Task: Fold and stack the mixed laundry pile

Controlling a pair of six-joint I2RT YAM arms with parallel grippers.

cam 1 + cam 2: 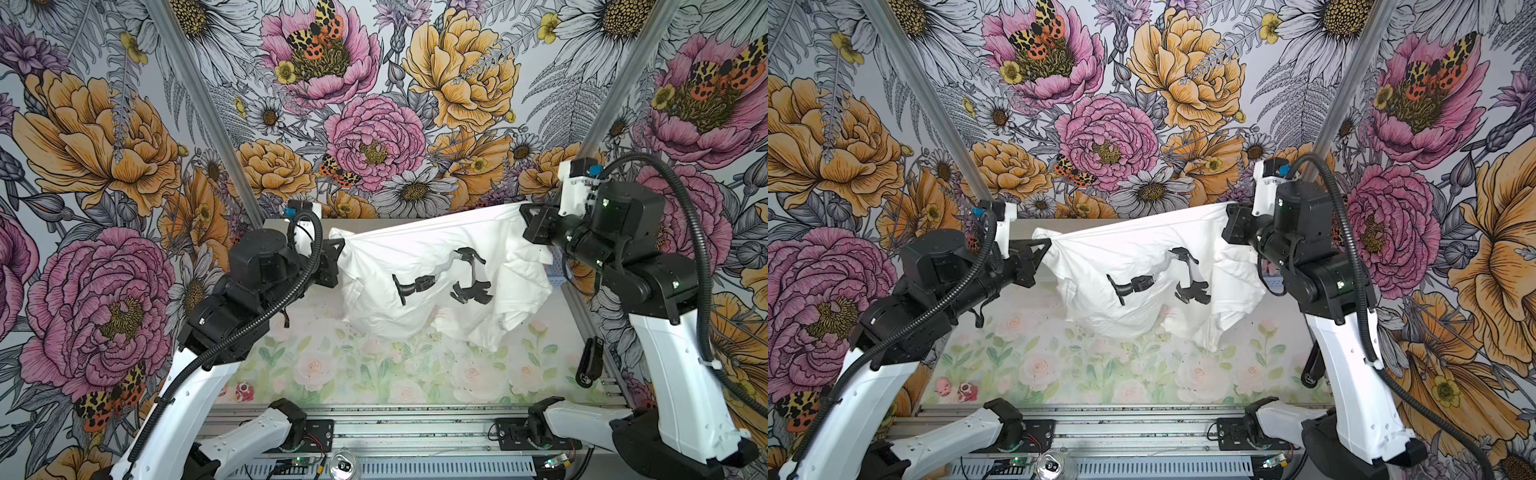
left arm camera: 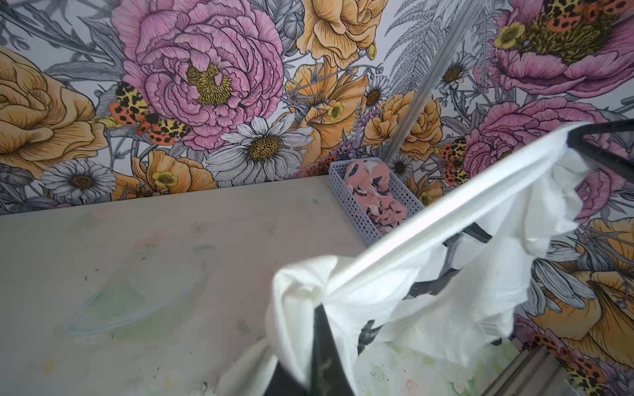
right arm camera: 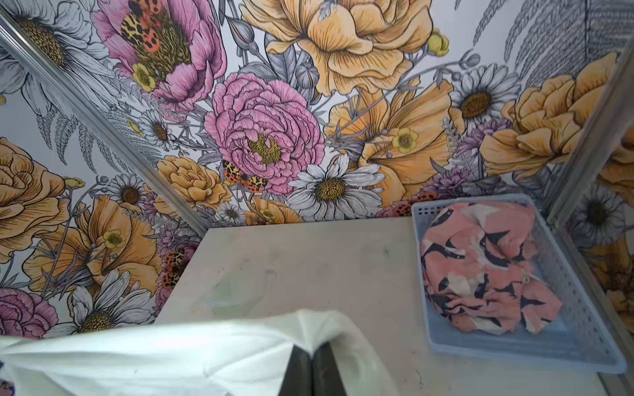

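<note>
A large white garment (image 1: 436, 270) (image 1: 1142, 266) with a black-grey graphic hangs spread in the air above the table, its upper edge pulled taut between my two grippers. My left gripper (image 1: 338, 245) (image 1: 1044, 243) (image 2: 320, 308) is shut on its left corner. My right gripper (image 1: 525, 214) (image 1: 1229, 210) (image 3: 312, 346) is shut on its right corner, held higher. The garment's lower folds droop to the table. A pink garment (image 2: 374, 195) (image 3: 480, 267) with navy-and-white blotches lies crumpled in the basket; both top views hide it.
The light blue perforated basket (image 3: 562, 260) (image 2: 356, 212) stands at the table's back right corner against the wall. Two small pink and red figures (image 1: 245, 390) sit at the front left of the floral table mat (image 1: 332, 365). A black strap (image 1: 590, 361) hangs at the right edge.
</note>
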